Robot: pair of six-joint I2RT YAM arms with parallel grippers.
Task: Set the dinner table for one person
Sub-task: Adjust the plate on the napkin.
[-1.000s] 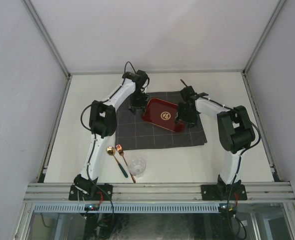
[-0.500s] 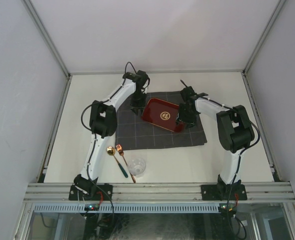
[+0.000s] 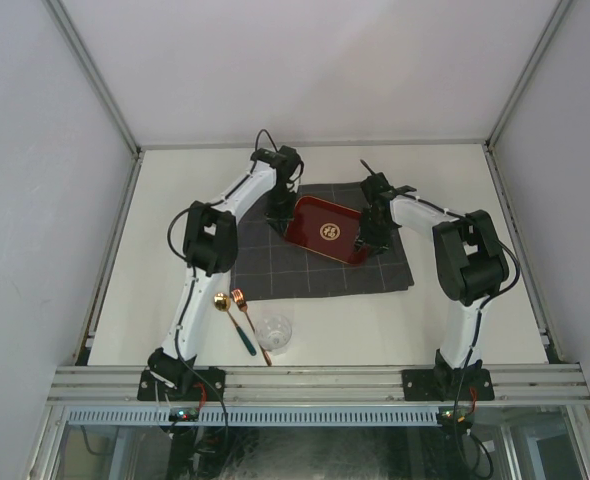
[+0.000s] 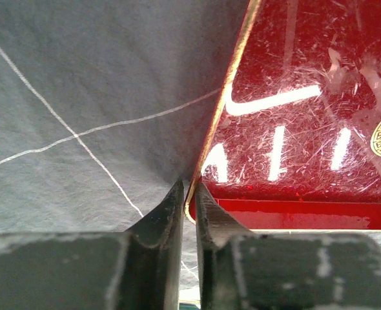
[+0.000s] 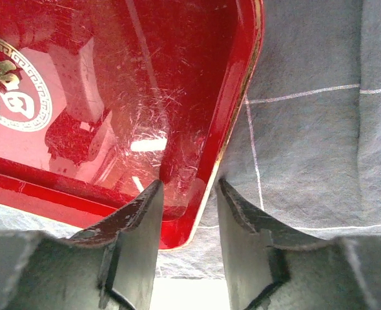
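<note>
Dinner table [image 3: 425, 320] carries red tray [image 3: 320, 226] on checked cloth [image 3: 295, 275].

Right claw [image 5: 189, 194] straddling a corner of the red tray [image 5: 113, 97]

One finger [image 5: 135, 226] sits over the glossy inside and the other's outside over the dark grey cloth [image 5: 307, 161] with thin white lines. The gold rim [image 5: 239, 116] runs between them, jaws not closed on it. There's a round gold emblem [image 5: 10, 84] at the left edge.

L gripper [image 4: 186, 191] pinched in on red tray [image 4: 307, 97] corner rim, R gripper [image 5: 189, 187] narrower too — around opp. rim
</note>
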